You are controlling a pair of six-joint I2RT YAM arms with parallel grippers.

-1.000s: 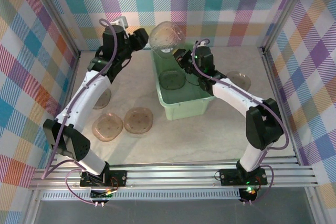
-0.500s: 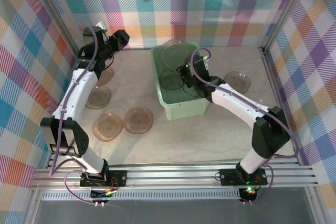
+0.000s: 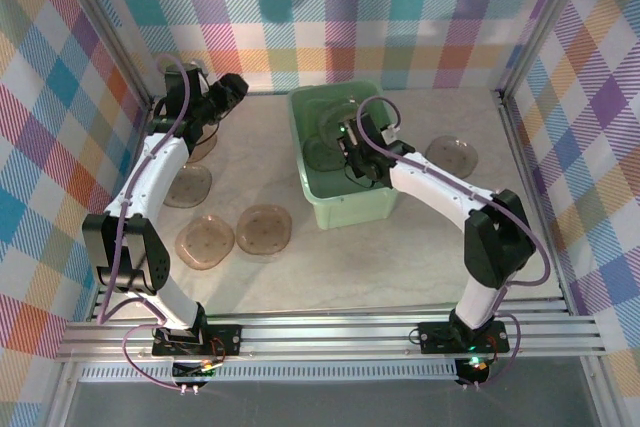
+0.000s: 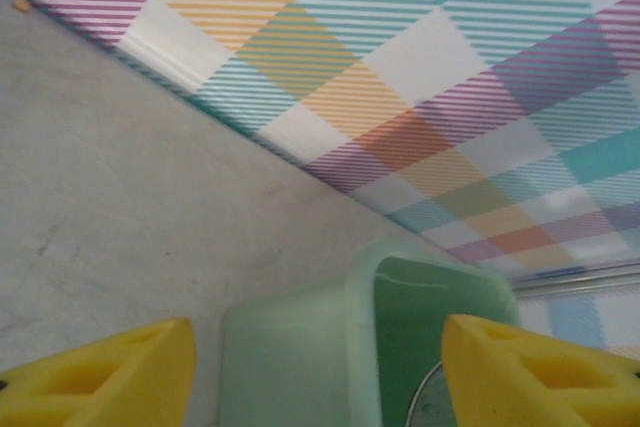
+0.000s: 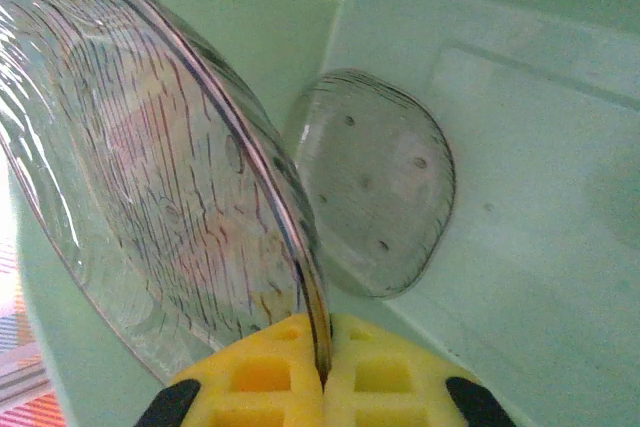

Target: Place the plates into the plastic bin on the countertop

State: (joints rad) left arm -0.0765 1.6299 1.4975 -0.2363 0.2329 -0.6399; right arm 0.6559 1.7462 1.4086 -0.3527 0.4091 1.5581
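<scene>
Clearly the plates are see-through and smoky brown, shallow, with a rounded-square outline and fine dark streaks running through the plastic. One of them, the held plate (image 5: 170, 177), stands on edge inside the plastic bin (image 3: 350, 215), its rim running down into the right gripper (image 5: 322, 367), whose yellow pads are pressed together on that rim. A second plate (image 5: 380, 197) lies flat on the bin's mint-green floor just beyond it, showing a few small dark dots on its surface. The bin sits on the pale marble-look countertop (image 3: 400, 247) toward the far side, with its long axis running away from the arm bases. Out on the countertop, three loose plates (image 3: 264, 229) lie in a group to the left of the bin and nearer the bases, another is partly hidden under the left arm, and one more lies to the right of the bin, close to the right wall. The right arm rises from its base, bends at the elbow near the right side and stretches its forearm leftward and away, dipping the wrist into the bin. The left arm reaches up along the left side toward the far-left corner, its wrist turned toward the bin. The left gripper (image 4: 315, 367) has its yellow fingers spread wide with nothing between them, and past them its camera looks across bare countertop to the bin's corner and the plaid wall (image 4: 400, 67).
</scene>
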